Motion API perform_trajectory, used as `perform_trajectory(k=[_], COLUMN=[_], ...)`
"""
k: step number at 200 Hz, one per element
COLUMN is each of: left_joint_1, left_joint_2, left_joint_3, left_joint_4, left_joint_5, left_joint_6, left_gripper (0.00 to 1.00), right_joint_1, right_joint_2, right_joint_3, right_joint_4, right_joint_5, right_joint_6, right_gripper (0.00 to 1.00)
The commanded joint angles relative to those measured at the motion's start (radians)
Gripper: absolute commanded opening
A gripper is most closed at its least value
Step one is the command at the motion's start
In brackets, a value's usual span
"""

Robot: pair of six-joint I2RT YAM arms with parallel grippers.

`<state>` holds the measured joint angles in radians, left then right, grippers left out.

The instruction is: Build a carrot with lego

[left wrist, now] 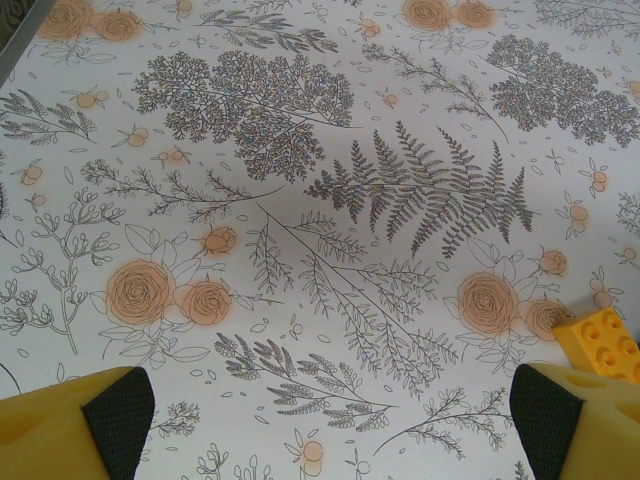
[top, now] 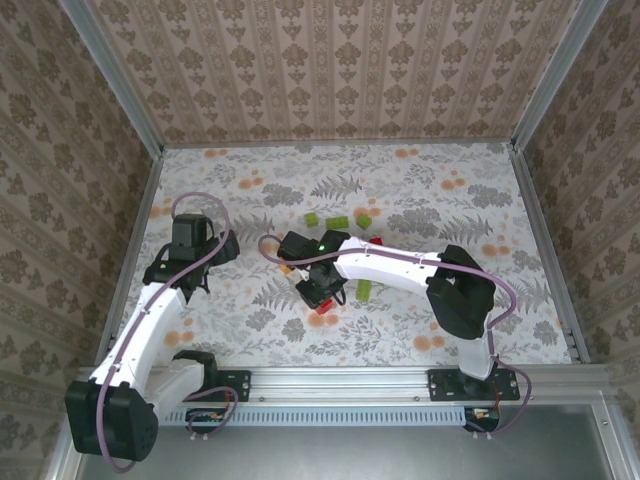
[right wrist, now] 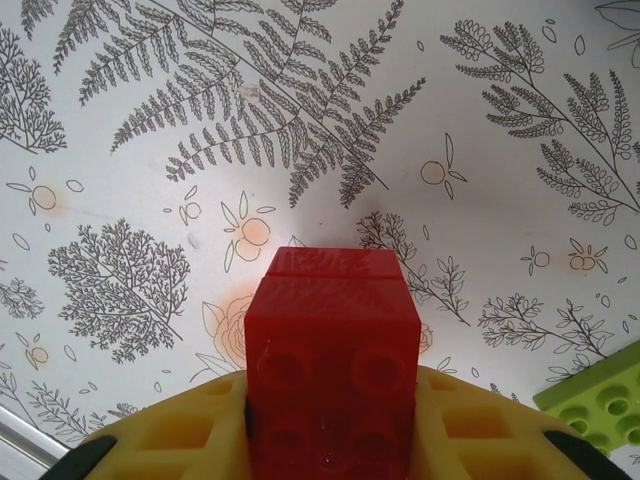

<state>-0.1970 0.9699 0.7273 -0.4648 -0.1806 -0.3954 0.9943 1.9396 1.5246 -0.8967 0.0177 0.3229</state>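
My right gripper [top: 322,297] [right wrist: 332,410] is shut on a stack of two joined red lego bricks [right wrist: 335,320] [top: 322,318], held just above the floral table near its middle. My left gripper [top: 200,262] [left wrist: 330,440] hangs open over bare table on the left, nothing between its yellow fingers [left wrist: 110,420]. A yellow-orange brick [left wrist: 603,343] [top: 287,268] lies just beyond its right finger. The carrot is out of view.
Three green bricks [top: 338,224] lie in a row behind the right gripper. Another green brick [top: 365,290] [right wrist: 600,400] sits close to its right. A red brick [top: 376,241] rests by the right arm. Patterned walls [top: 330,70] enclose the table.
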Motion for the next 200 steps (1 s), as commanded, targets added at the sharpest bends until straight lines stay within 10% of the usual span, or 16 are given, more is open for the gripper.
perform_trajectory(k=[1, 200], left_joint_1=[-0.008, -0.008], left_joint_2=[0.004, 0.002], left_joint_3=[0.032, 0.032], left_joint_4=[-0.008, -0.008], left_joint_5=[-0.016, -0.014], left_joint_6=[0.021, 0.023], left_gripper=[0.95, 0.95], right_joint_1=[0.007, 0.009], right_joint_2=[0.087, 0.205], right_joint_3=[-0.05, -0.16], right_joint_4=[-0.053, -0.065], right_joint_5=[0.034, -0.014], right_joint_6=[0.054, -0.009], right_gripper=[0.33, 0.27])
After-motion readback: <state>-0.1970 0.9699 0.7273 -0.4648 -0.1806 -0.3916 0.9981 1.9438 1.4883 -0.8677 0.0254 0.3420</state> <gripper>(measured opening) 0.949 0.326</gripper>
